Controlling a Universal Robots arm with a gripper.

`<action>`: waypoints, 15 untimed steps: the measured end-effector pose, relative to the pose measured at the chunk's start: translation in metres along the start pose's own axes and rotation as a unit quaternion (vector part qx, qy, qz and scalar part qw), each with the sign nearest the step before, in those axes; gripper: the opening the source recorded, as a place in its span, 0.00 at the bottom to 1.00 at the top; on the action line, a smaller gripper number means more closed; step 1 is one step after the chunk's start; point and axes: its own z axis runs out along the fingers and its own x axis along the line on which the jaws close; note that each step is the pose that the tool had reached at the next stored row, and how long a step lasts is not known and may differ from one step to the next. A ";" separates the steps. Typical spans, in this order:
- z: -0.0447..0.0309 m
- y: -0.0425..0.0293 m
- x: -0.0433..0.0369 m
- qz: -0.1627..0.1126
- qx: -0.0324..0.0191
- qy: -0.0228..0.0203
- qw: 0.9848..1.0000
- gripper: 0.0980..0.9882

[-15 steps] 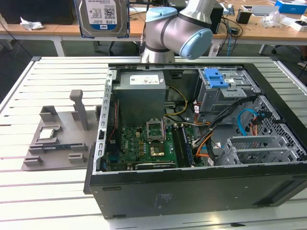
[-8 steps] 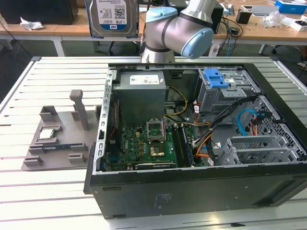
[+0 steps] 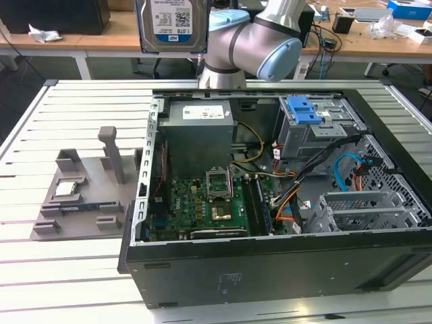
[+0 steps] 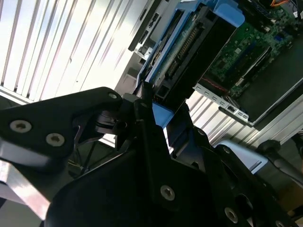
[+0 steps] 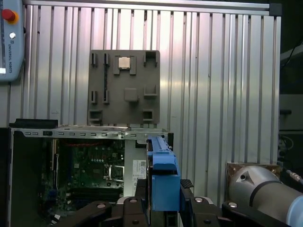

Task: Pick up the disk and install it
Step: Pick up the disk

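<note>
The disk (image 3: 172, 25), a silver drive with a white-and-blue label, hangs upright high above the table, behind the back left corner of the open computer case (image 3: 270, 270). Its blue caddy frame (image 5: 163, 175) stands edge-on between my black fingers (image 5: 141, 191) in the first wrist view. In the second wrist view my gripper (image 4: 161, 101) is shut on the disk (image 4: 189, 47), whose connector edge faces the camera. The arm's elbow (image 3: 260, 40) sits just to the exterior view's right of the disk.
In the case, a drive cage (image 3: 317, 135) with a blue latch (image 3: 302, 110) sits at the back right, above a second metal cage (image 3: 368, 209). A grey fixture (image 3: 74, 202) holding a small silver chip (image 3: 67, 188) lies left of the case. Cluttered benches stand behind.
</note>
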 end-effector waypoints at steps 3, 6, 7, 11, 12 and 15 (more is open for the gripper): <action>-0.0003 -0.0107 0.0004 0.000 0.000 0.000 1.000 0.30; -0.0005 -0.0204 0.0007 0.000 0.000 0.000 1.000 0.30; -0.0006 -0.0232 0.0008 0.000 0.000 0.000 1.000 0.30; -0.0009 -0.0341 0.0012 0.000 0.000 0.000 1.000 0.30; -0.0010 -0.0388 0.0013 0.000 0.000 0.000 1.000 0.30; -0.0012 -0.0469 0.0016 0.000 0.000 0.000 1.000 0.30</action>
